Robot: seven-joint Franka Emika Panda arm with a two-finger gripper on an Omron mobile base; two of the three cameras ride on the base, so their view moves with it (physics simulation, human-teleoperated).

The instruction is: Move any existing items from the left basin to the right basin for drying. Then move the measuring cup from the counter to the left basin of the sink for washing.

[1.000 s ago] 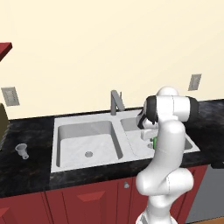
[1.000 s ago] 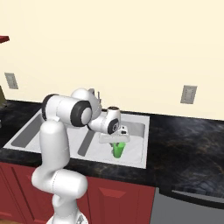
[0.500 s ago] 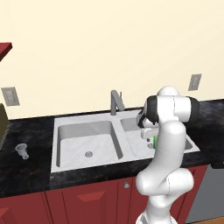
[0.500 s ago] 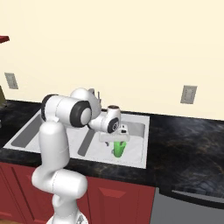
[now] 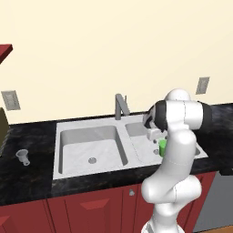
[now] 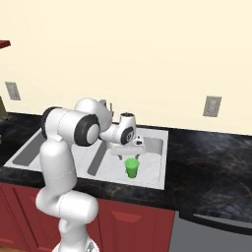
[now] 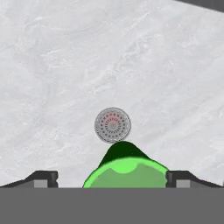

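The green cup (image 6: 132,167) stands upright in the right basin (image 6: 152,145) (near its drain (image 7: 113,124)), between the wide-open gripper (image 7: 111,178) fingers, which could tip it if lifted crookedly.

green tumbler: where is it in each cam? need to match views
Left base view: green tumbler right of centre, in the right basin, mostly hidden behind the arm.
Right base view: centre, upright on the right basin floor, below the tool.
Hand view: bottom centre, rim between the open tool's tips.
Shared landmark: the right basin's drain, beside the tumbler; hidden by the arm in the right base view.
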